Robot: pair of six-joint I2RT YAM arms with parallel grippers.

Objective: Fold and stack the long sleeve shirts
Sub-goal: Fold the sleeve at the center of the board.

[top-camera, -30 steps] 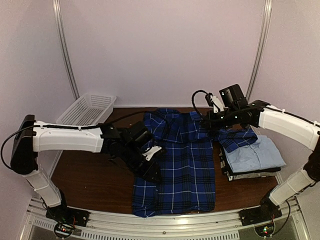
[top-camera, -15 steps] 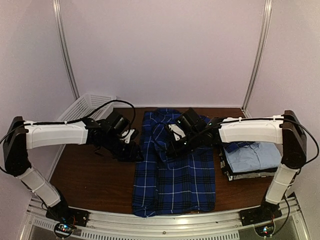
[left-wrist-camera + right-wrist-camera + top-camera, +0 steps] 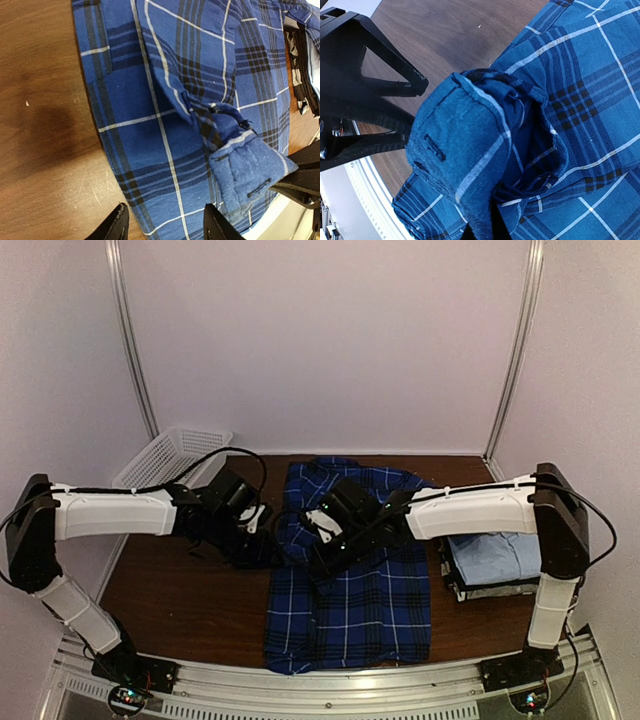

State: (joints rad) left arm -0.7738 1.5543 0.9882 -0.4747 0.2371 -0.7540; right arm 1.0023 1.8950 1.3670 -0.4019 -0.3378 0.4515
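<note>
**Here, a plaid cuff pinched above the spread shirt**

Nearest, the hem of the blue-and-black plaid cloth shirt (image 3: pixel 350 600) with thin white lines lies along the front edge of the dark brown wooden table (image 3: pixel 170 600). The shirt is spread flat at the middle of the table, with its collar toward the back edge. Over its left half the right gripper (image 3: pixel 322 545) is clenched on the blue plaid sleeve cuff (image 3: pixel 462 150), which is lifted and folded over above the shirt body. Just beside it, at the left edge of the shirt, the left gripper (image 3: pixel 167 227) hangs with its black fingers (image 3: pixel 118 226) released and apart. It grasps nothing, and the cloth lies under them. At the right edge of the table there is a stack of folded shirts: a plain light blue shirt (image 3: pixel 500 558) on top, and darker and grey ones (image 3: pixel 478 590) below. At the far left corner stands a white plastic lattice basket (image 3: pixel 172 458).
</note>
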